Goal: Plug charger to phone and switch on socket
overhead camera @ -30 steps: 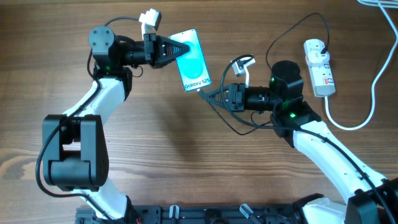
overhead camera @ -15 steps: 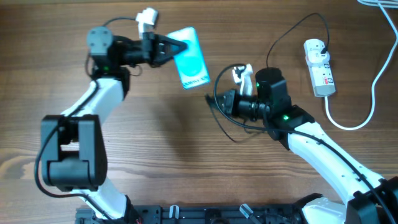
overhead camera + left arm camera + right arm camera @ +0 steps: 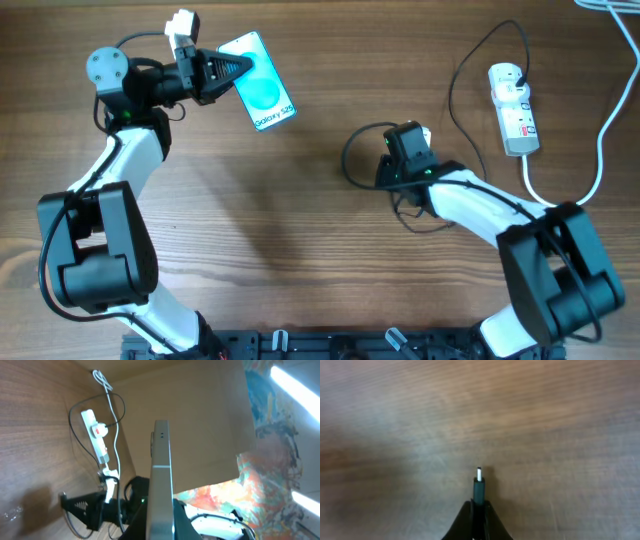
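Note:
My left gripper (image 3: pixel 228 70) is shut on the phone (image 3: pixel 262 94), a cyan-screened smartphone with a white text strip, held above the table at the upper left. In the left wrist view the phone (image 3: pixel 160 480) shows edge-on between the fingers. My right gripper (image 3: pixel 478 510) is shut on the charger's connector tip (image 3: pixel 478 485), pointing down at the wood. The charger cable (image 3: pixel 352 165) loops by the right gripper (image 3: pixel 400 170) and runs up to the white plug in the socket (image 3: pixel 513 108), a white power strip at the right. The connector and phone are well apart.
The socket's thick white cord (image 3: pixel 600 150) curves along the right edge of the table. The power strip also shows in the left wrist view (image 3: pixel 96 435). The wooden table (image 3: pixel 300 250) lies below both arms.
My left gripper has carried the phone left and up, away from the connector. My right gripper has swung to point downward with the charger tip, and the arm has folded toward the middle.

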Controlling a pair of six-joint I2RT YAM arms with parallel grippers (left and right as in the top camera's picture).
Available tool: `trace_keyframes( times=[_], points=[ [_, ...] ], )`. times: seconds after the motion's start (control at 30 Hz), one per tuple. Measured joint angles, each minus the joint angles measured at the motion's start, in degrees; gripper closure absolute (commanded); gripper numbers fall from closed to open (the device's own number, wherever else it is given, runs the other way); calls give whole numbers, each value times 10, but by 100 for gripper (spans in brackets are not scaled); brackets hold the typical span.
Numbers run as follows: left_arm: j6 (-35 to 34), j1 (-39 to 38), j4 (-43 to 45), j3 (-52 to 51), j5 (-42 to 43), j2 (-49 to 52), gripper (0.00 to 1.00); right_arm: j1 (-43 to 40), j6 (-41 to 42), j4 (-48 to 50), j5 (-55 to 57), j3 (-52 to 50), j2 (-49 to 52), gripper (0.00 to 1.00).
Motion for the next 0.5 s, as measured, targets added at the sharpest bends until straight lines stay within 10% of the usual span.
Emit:
trace_keyframes(
  times=[0.3,0.5],
  points=[
    [0,0,0,0,5,0,96,2,3,0,12,31,32,73],
    [0,0,0,0,5,0,95,1,4,-4,25,33,35,95]
  ],
)
